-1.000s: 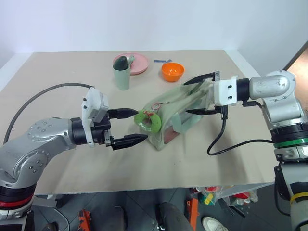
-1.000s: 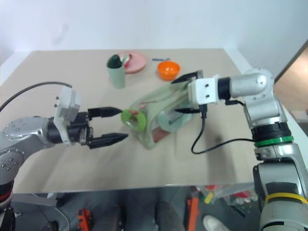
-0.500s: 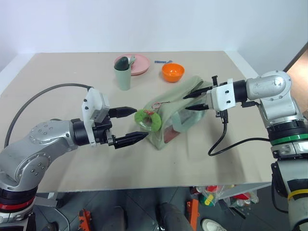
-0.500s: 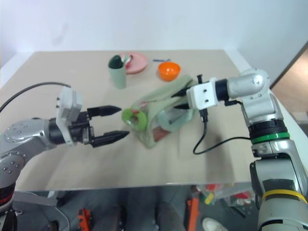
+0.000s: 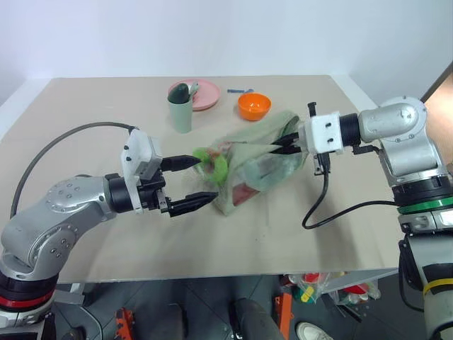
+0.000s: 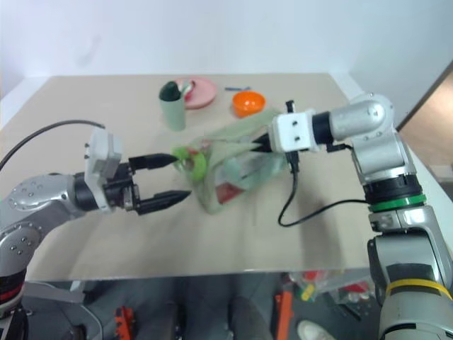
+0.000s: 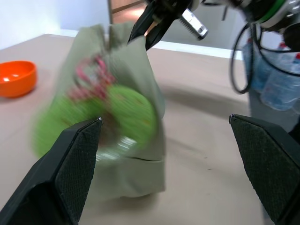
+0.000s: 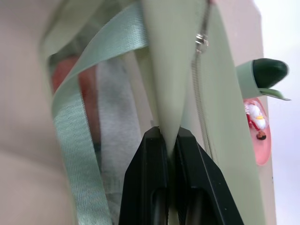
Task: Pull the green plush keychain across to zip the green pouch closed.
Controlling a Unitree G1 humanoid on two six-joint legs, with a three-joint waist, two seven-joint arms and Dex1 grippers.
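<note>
So right now the right claw (image 5: 277, 145) is clamped on a fold of fabric at the far end of the green pouch (image 5: 258, 159), pinching it right beside the zipper line, and the pouch looks tugged up off the tabletop (image 5: 92, 113) at that end. The left claw (image 5: 196, 183) is spread wide with nothing in it, one finger above and one below, just beside the green plush keychain (image 5: 211, 161), which dangles at the near end of the pouch on its red cord.

What worries me: the plush looks like it's swinging, since it's smeared in the left wrist view. If the left claw snaps closed now it might catch the pouch fabric or just the cord rather than the fuzzy ring itself. And that right-hand pinch is only a thin fold, so once the pull starts the fabric could slip out, and then the whole pouch just slides along instead of zipping. A bit more tension first seems smart to me.
</note>
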